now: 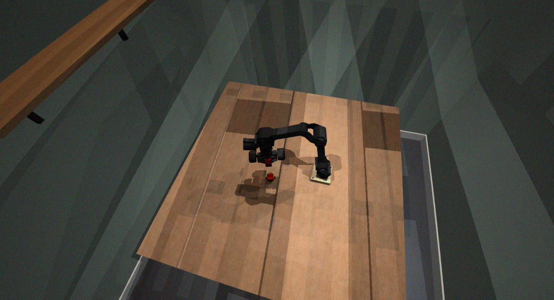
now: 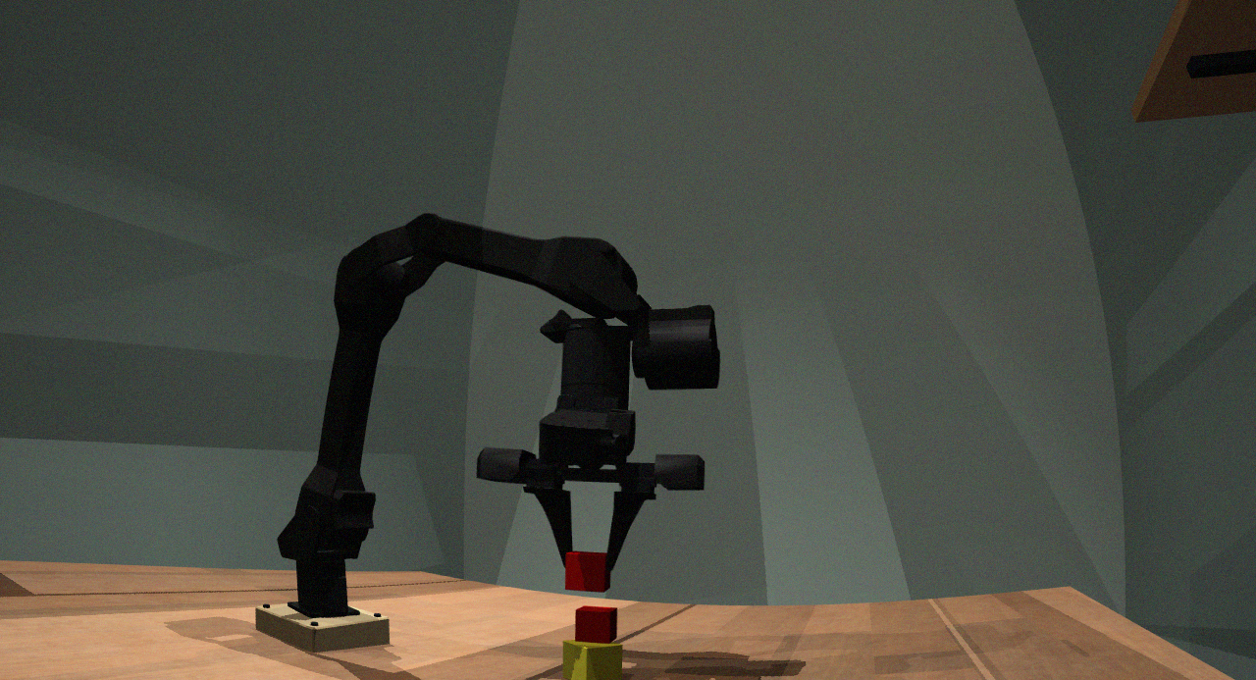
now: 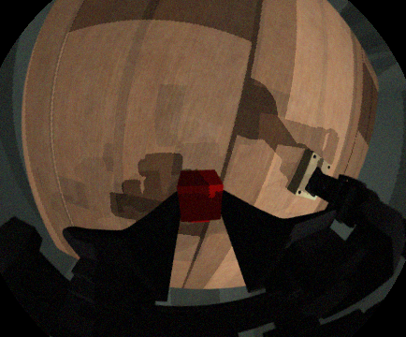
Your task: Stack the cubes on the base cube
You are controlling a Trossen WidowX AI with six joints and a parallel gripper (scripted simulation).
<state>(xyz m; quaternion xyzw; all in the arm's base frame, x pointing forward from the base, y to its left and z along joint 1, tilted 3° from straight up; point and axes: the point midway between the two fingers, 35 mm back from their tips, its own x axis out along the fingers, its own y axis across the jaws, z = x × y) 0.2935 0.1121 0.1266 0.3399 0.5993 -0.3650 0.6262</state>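
The yellow base cube (image 1: 274,177) (image 2: 592,663) stands on the table, partly cut off at the bottom of the exterior view. One red cube (image 1: 269,176) (image 2: 596,624) rests level on its top; which corner it caps I cannot tell. My gripper (image 1: 268,159) (image 2: 586,562) (image 3: 199,195) points down, shut on the other red cube (image 1: 268,162) (image 2: 586,571) (image 3: 200,202). The held cube looks about level and hangs above the resting cube in the exterior view, with a visible gap between them. In the wrist view the held cube hides the base cube.
The arm's pale mounting plate (image 1: 321,180) (image 2: 351,630) (image 3: 301,180) is bolted to the wooden table (image 1: 317,236) (image 2: 878,646) (image 3: 189,70) beside the base cube. A wooden shelf (image 1: 73,46) (image 2: 1203,34) is on the wall, away from the arm.
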